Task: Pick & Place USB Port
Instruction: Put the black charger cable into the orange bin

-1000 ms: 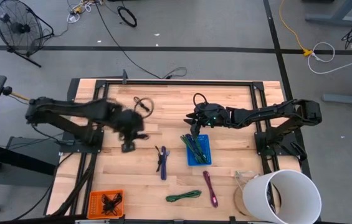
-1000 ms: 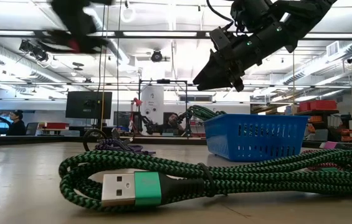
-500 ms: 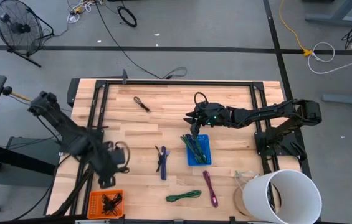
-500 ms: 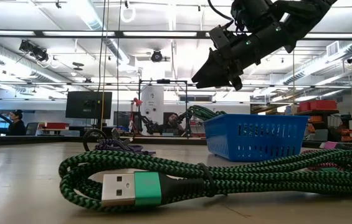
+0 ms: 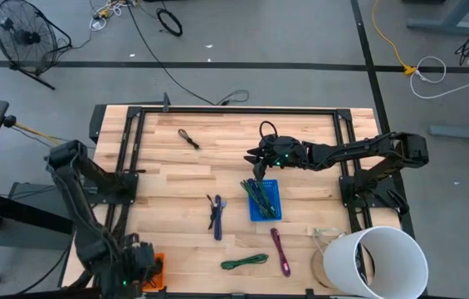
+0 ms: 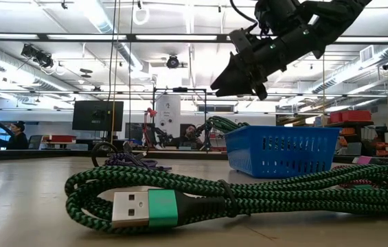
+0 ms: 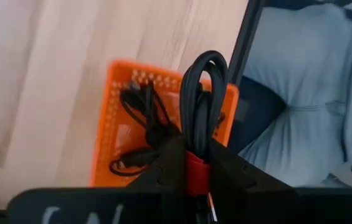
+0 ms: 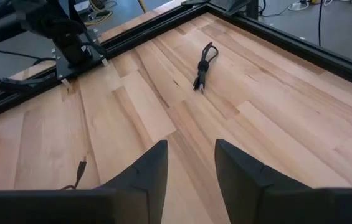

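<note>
Nearest in the low view, green cable [image 6: 180,195] coiled on the desk [image 5: 217,162]. At the near left corner, left claw [image 7: 195,177] clenched on a looped black cable [image 7: 202,93], held above the orange bin [image 7: 116,106] of more black cables. Farther in, blue bin [image 5: 263,199] with green cables, and above its far edge the right claw [image 5: 256,163], fingers parted, gripping nothing. Beyond, a small black cord [image 8: 203,65] lying alone.

wooden table [image 5: 176,162] (cables, apparently two bins)
</note>
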Motion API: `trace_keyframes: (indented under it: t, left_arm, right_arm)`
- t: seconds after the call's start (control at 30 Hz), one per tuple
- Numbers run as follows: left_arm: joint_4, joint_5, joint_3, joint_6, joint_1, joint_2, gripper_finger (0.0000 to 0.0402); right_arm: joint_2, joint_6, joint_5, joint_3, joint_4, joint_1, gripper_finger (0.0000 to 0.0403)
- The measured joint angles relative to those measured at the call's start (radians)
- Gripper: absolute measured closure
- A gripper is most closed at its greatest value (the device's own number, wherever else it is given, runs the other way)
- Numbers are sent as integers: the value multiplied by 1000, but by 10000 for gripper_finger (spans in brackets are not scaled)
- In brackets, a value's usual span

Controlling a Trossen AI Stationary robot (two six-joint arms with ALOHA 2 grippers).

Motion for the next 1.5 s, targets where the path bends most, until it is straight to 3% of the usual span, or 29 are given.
trace_keyframes:
  t: [0.27, 0.53, 0.97, 1.5]
  left_arm:
    - [2, 11, 0, -28, -50, 85, 354]
    - [5, -50, 0, -16, -51, 81, 316]
    - [3, -7, 0, -16, -51, 81, 311]
    - [-26, -15, 0, -25, -51, 80, 257]
  right_arm:
    - [0, 0, 0, 0, 21, 1, 271]
    - [0, 0, -2, 0, 18, 2, 271]
    - [0, 3, -1, 0, 18, 37, 271]
    - [0, 4, 0, 0, 18, 38, 271]
